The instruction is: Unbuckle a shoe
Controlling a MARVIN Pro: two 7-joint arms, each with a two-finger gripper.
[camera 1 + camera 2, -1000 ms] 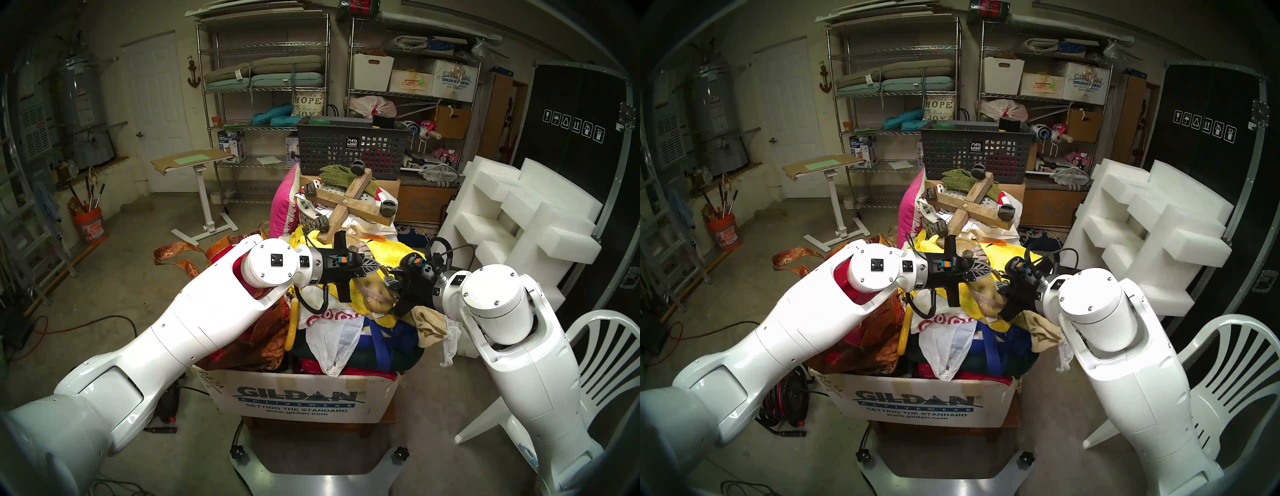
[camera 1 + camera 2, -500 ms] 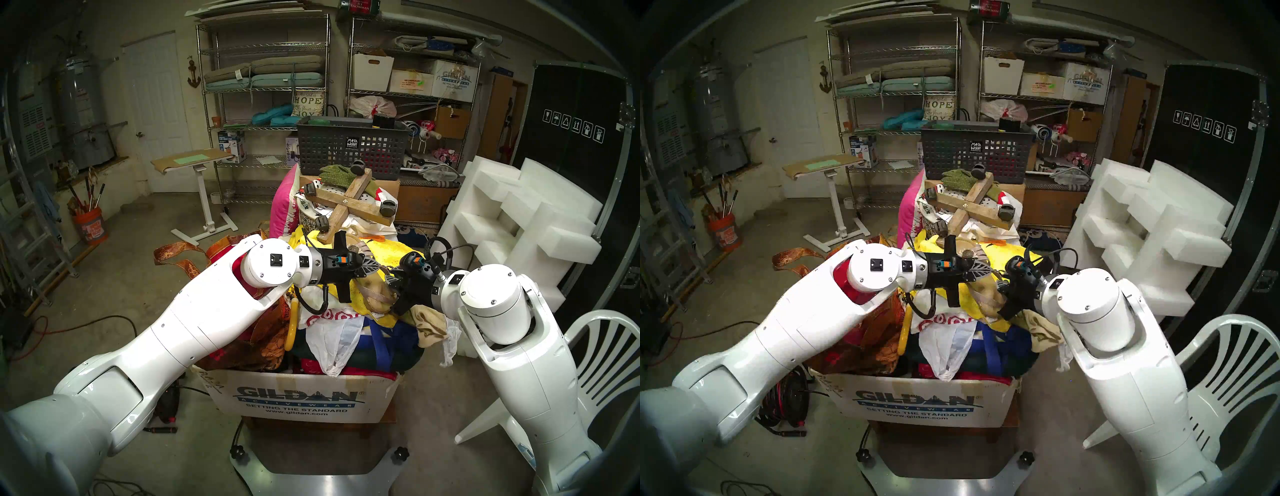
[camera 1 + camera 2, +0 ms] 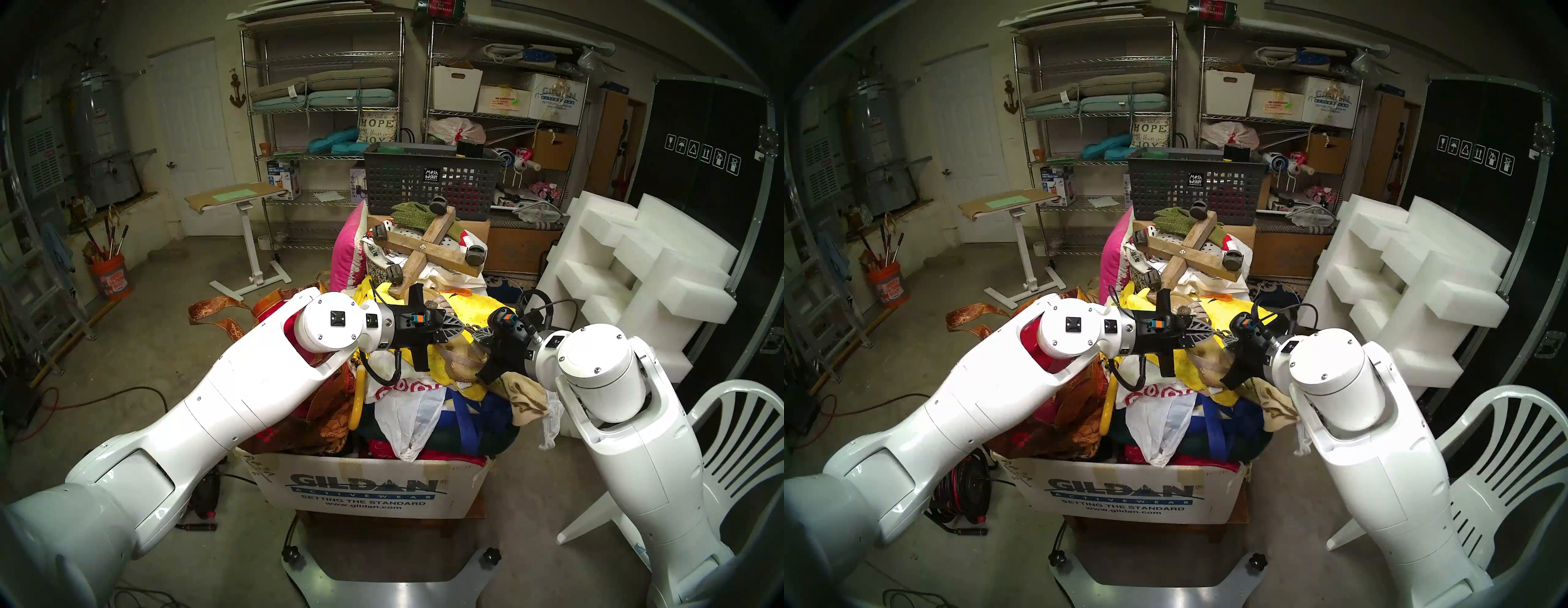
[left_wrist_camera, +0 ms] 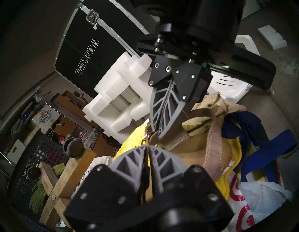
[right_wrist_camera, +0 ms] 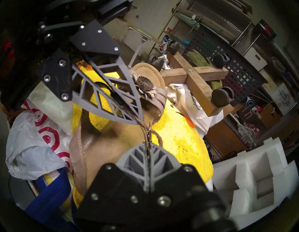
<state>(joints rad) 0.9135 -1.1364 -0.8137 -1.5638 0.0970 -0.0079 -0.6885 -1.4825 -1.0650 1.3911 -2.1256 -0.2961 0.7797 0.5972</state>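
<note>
On top of the heaped clutter box [image 3: 369,488], at about twelve o'clock from the robot's base, the shoe [image 5: 100,139] lies on a yellow towel [image 5: 178,134], its toe with the leather flower [image 5: 144,85] pointing away toward the wooden caster cross [image 5: 191,72]. That soft, raised bed puts the thin ankle strap [image 5: 146,132] within reach of both arms.

The left gripper [image 5: 140,119] comes in from nine o'clock with its jaws pressed together on the strap, which runs out from between its fingertips; I judge it is there to anchor one end. The right gripper [image 5: 148,148] meets it from three o'clock, jaws likewise closed, pinching the strap at the small metal buckle [image 4: 145,137]. In the left wrist view the two sets of tips stand just apart, with the buckle ring between them.

Holding the strap from opposite sides makes sense: it hangs taut above the footbed rather than slack, so the loose end could be pushed back through the buckle and the prong freed. Whether the prong is out of its hole cannot be told; the buckle looks fastened.
</note>
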